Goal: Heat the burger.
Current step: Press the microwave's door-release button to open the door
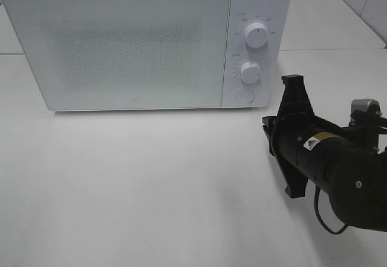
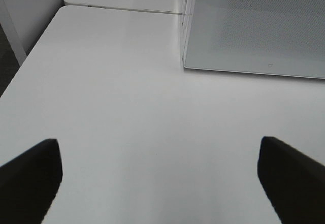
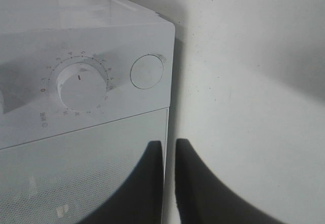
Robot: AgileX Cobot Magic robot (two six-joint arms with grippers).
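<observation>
While the door of the microwave (image 1: 133, 49) is shut, the right gripper (image 3: 169, 150) faces its control panel.
Right gripper: rolled on its side, fingers drawn almost together with a slim gap, holding nothing. This narrow tip suits pressing the round button (image 1: 244, 95) under the lower dial (image 1: 250, 71), probably the door release. Left gripper (image 2: 158, 148): fingers spread wide, empty, held over the worktop (image 1: 151, 182) off the microwave's other front corner, likely to keep clear of the door. Burger: not visible in any view; the frosted door hides the cavity, so whether it is inside cannot be told.
</observation>
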